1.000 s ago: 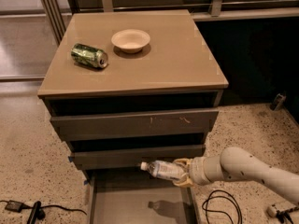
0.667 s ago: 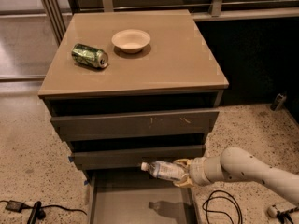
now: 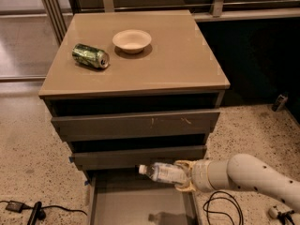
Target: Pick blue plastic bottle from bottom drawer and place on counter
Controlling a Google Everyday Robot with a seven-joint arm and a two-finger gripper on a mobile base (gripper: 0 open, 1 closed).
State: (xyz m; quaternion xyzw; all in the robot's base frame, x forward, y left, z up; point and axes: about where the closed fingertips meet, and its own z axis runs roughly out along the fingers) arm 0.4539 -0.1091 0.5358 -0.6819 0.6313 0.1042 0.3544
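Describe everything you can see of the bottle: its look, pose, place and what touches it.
The bottle is small, of clear plastic, with a white cap and a pale label. It hangs roughly level in the air, cap toward the picture's left, above the open bottom drawer. Only the gripper touches it, with its fingers closed around the bottle's base end. The bottle's shadow falls on the drawer floor.

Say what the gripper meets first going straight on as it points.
The gripper, holding the bottle over the bottom drawer, points picture-left; probably that drawer's floor, though it may clear it.
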